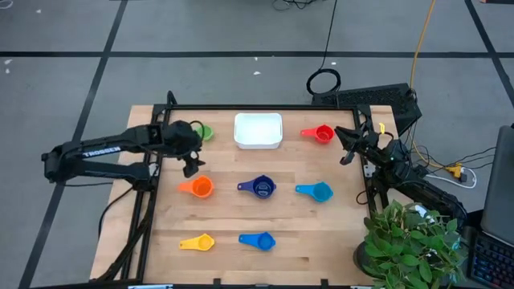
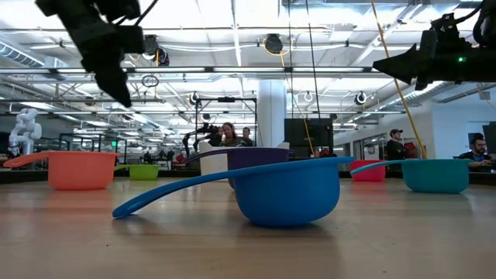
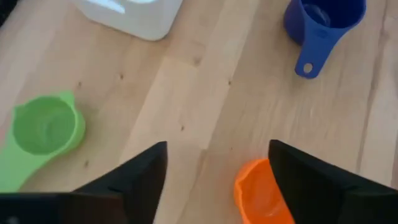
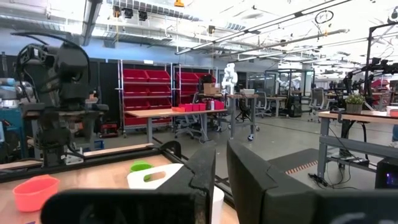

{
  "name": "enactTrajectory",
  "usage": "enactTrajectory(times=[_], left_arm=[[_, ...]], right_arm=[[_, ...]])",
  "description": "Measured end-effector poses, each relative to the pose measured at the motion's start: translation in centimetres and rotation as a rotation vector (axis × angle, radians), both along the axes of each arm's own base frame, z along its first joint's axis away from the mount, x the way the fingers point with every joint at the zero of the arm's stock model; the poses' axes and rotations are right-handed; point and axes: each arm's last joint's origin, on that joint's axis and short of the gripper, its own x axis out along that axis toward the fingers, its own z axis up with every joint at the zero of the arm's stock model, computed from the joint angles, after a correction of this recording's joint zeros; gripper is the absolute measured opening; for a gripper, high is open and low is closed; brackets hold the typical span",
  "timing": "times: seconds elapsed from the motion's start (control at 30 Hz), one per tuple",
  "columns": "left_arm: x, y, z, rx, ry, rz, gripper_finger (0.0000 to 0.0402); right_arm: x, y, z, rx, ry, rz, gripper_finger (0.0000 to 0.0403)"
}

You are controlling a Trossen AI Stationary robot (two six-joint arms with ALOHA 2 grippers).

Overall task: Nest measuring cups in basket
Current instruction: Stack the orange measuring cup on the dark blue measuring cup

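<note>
Seven cups rest on their bases on the wooden table. The green cup (image 1: 205, 132) and red cup (image 1: 321, 133) flank the white basket (image 1: 258, 130) at the far edge. The orange cup (image 1: 197, 187), dark blue cup (image 1: 259, 187) and light blue cup (image 1: 316, 191) form a middle row. The yellow cup (image 1: 198, 242) and mid blue cup (image 1: 259, 240) lie near the front. My left gripper (image 1: 191, 167) hangs open above the table between the green cup (image 3: 43, 127) and the orange cup (image 3: 261, 193), touching neither. My right gripper (image 1: 347, 154) is shut, raised at the right edge beside the red cup.
A potted plant (image 1: 414, 241) stands off the table's near right corner, with cables and a dark box (image 1: 377, 95) beyond the far right. The basket (image 3: 130, 15) holds nothing. People sit in the room behind the table (image 2: 229, 136).
</note>
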Motion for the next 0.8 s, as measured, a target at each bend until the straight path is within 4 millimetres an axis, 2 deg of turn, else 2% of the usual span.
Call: enactTrajectory(times=[0.13, 0.27, 0.4, 0.57, 0.67, 0.8], left_arm=[[1.5, -0.1, 1.8, 0.044, 0.094, -0.036, 0.0305], [2.1, -0.6, 2.4, 0.007, 0.277, -0.046, 0.0288], [1.6, -1.9, 1.4, -0.069, 0.471, -0.012, 0.0264], [1.5, -4.3, 0.0, -0.108, 0.562, 0.039, 0.0253], [1.6, -5.4, -0.7, -0.107, 0.557, 0.039, 0.0269], [1.6, -6.5, -2.2, -0.107, 0.547, 0.03, 0.0315]], right_arm=[[0.0, 0.0, 0.0, 0.0, 0.0, 0.0, 0.0034], [0.0, 0.0, 0.0, 0.0, 0.0, 0.0, 0.0034], [0.0, 0.0, 0.0, 0.0, 0.0, 0.0, 0.0034], [0.0, 0.0, 0.0, 0.0, 0.0, 0.0, 0.0034], [0.0, 0.0, 0.0, 0.0, 0.0, 0.0, 0.0034], [0.0, 0.0, 0.0, 0.0, 0.0, 0.0, 0.0034]])
